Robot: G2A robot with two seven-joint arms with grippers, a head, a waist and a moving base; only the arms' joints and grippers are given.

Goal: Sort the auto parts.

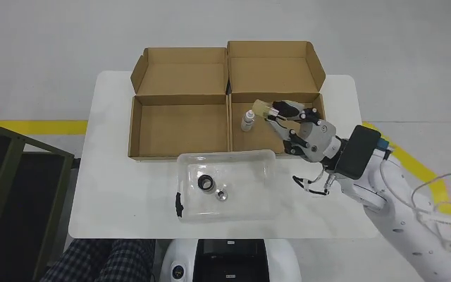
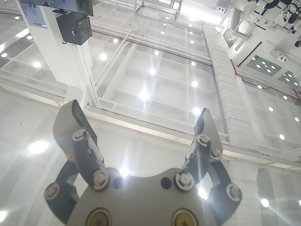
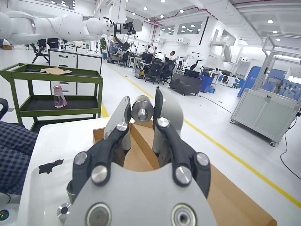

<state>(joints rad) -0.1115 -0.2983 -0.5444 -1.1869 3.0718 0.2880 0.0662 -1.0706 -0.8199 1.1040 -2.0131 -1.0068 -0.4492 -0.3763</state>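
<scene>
Box (image 3: 225,189) below; end effector (image 3: 142,104) grips cylinder (image 3: 142,111), probably steel.

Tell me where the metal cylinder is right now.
Right wrist view: the metal cylinder is clamped in the right tool, held above the right-hand cardboard box, just beyond the clear bin in the top view.

right arm (image 1: 371,190): white shell, black wrist | right end effector (image 3: 142,110): grey plate, black links, silver screws

The right claw (image 3: 142,104) is closed around a metal cylinder (image 3: 140,112); the left claw (image 2: 139,108) points upward, jaws spread wide.
</scene>
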